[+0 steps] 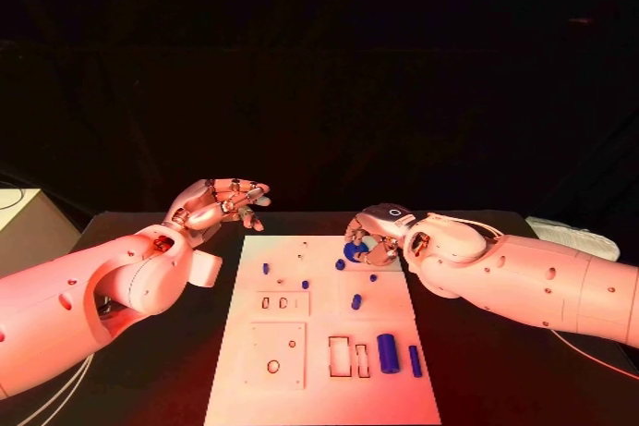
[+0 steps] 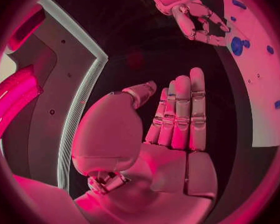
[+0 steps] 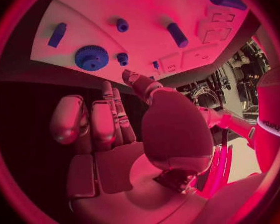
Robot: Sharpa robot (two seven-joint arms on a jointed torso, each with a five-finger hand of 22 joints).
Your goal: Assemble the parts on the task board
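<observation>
Two hands are hovering over the black table (image 1: 160,371), either side of the board's far end. Left hand (image 1: 220,204) is hanging off the board's left edge, fingers loosely curled, holding nothing; its wrist view shows the fingers straight and together. Board (image 1: 319,389) is lying mid-table, small blue pegs (image 1: 305,284) standing near its far end, a large cylinder (image 1: 388,352) lying nearer. Right hand (image 1: 376,237) is sitting at the far right corner, fingertips beside a blue gear (image 1: 355,249); whether it is pinching it, cannot tell.

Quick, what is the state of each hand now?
Left hand: open, holding nothing.
Right hand: mostly closed, fingertips by the blue gear, not holding it.
</observation>
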